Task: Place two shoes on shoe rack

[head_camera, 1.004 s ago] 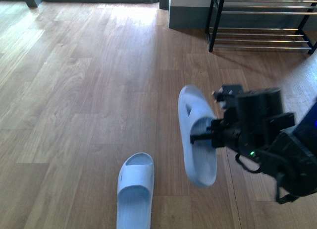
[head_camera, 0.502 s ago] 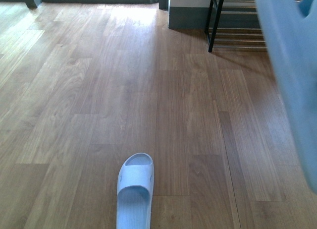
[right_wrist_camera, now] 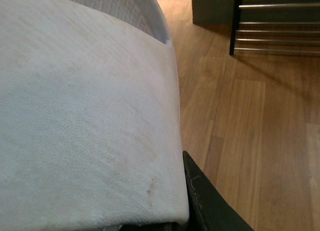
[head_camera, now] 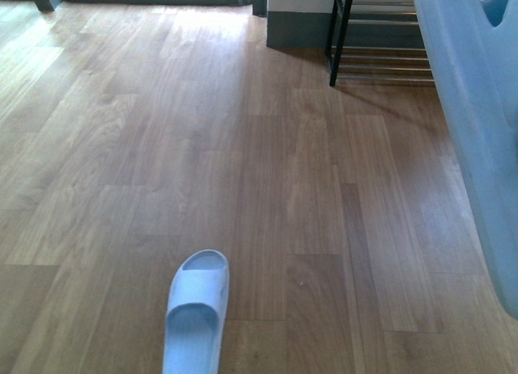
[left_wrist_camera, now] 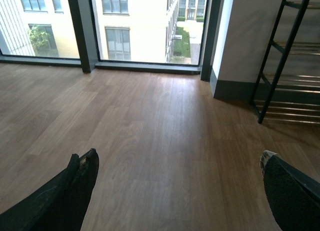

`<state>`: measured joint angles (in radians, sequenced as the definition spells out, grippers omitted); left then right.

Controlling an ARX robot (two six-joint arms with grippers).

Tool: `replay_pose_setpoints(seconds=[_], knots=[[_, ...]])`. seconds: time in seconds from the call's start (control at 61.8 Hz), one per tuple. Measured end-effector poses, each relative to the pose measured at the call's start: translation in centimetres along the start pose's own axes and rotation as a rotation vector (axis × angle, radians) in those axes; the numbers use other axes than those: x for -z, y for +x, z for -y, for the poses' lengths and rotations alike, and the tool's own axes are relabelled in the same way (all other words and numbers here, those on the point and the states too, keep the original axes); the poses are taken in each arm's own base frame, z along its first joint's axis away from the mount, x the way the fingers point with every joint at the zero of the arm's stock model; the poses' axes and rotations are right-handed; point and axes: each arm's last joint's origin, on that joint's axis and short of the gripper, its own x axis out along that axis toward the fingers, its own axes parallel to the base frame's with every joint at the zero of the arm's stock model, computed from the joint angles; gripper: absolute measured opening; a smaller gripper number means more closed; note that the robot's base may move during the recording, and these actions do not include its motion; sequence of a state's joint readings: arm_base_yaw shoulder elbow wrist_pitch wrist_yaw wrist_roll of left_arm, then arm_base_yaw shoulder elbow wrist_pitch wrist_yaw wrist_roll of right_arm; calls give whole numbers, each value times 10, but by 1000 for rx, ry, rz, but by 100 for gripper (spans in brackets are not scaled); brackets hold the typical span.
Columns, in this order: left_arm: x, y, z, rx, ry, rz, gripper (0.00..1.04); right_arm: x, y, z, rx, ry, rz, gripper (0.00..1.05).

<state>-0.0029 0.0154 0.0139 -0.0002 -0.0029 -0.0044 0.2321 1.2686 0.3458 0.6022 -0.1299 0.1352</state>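
One pale blue slipper [head_camera: 197,313] lies flat on the wood floor at the bottom of the front view. My right gripper is shut on the other pale blue slipper [head_camera: 477,139], held up close to the front camera at the right edge; its pale upper covers the left half of the right wrist view, with one dark finger [right_wrist_camera: 207,203] against its edge. The shoe rack [head_camera: 380,42], black frame with silver rods, stands at the far right by the wall; it also shows in the left wrist view [left_wrist_camera: 287,66]. My left gripper [left_wrist_camera: 177,191] is open and empty above the floor. No grey sneakers are in view.
A grey-based wall pillar [head_camera: 295,22] stands just left of the rack. Floor-to-ceiling windows with dark frames [left_wrist_camera: 82,31] run along the far wall. Bare wood floor [head_camera: 202,147] spreads between the lying slipper and the rack.
The held slipper rose from mid-frame to right in front of the camera, hiding the right arm. The view has shifted slightly, so the floor slipper and rack sit further left.
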Motion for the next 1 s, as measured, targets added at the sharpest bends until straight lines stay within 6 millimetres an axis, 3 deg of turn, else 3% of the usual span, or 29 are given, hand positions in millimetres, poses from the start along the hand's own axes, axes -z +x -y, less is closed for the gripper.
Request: replay_pose_setpoints(seconds=[0.291, 0.389, 0.47, 0.664, 0.761, 0.826, 1.004], knots=[[0, 0, 0, 2, 0, -1, 95, 0, 0, 1, 10, 2, 2, 1], [2, 3, 2, -220, -80, -228, 95, 0, 0, 1, 7, 2, 1, 1], [7, 25, 7, -466, -158, -386, 95, 0, 0, 1, 4, 1, 1, 1], [27, 86, 19, -439, -291, -503, 95, 0, 0, 1, 4, 1, 0, 1], [51, 120, 32, -411, -272, -591, 95, 0, 0, 1, 4, 1, 0, 1], [84, 142, 43, -363, -254, -724, 95, 0, 0, 1, 4, 1, 0, 1], [165, 166, 64, -290, -194, -1008, 95, 0, 0, 1, 4, 1, 1, 1]])
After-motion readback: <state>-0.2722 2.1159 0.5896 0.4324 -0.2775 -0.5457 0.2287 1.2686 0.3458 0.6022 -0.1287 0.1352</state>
